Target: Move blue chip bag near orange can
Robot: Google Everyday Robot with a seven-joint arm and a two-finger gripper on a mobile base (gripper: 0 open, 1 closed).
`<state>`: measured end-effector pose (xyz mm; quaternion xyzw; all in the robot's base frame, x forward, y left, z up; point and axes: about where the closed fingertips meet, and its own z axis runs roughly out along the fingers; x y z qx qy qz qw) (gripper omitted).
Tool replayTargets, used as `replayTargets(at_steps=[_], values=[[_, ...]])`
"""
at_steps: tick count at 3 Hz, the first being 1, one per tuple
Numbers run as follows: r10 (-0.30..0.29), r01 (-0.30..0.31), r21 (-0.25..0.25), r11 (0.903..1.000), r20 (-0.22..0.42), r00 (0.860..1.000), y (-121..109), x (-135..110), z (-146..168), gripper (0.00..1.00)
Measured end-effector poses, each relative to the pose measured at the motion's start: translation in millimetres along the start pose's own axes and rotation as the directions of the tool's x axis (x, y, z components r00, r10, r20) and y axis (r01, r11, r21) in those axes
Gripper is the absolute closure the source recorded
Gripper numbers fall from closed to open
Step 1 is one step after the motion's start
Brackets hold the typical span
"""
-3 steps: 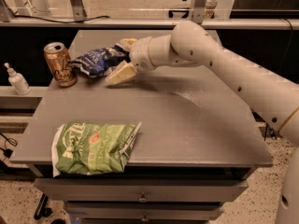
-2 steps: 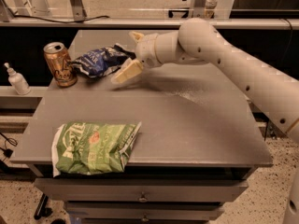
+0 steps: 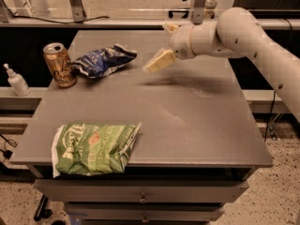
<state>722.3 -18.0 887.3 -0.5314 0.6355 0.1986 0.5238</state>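
Fingers [image 3: 159, 61] lifted off blue chip bag [image 3: 101, 61], spread, hovering beside it.

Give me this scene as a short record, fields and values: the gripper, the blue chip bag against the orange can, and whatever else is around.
gripper: gripper, open, empty, in the air over the far side of the table, right of the bag
blue chip bag: blue chip bag, lying at far left, right beside the can; contact cannot be told
orange can: orange can, upright, far left corner
green chip bag: green chip bag, flat at the near left edge
pump bottle: white pump bottle, on a ledge left of the table
task state: bag looks near the can
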Motion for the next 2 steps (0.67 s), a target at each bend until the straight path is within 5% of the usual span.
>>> replayTargets(at_steps=[1, 2], values=[[-0.041, 0.042, 0.038, 0.9984, -0.028, 0.999, -40, 23, -40, 0.00], [-0.052, 0.052, 0.054, 0.9972, -0.016, 0.999, -48, 12, -46, 0.00]])
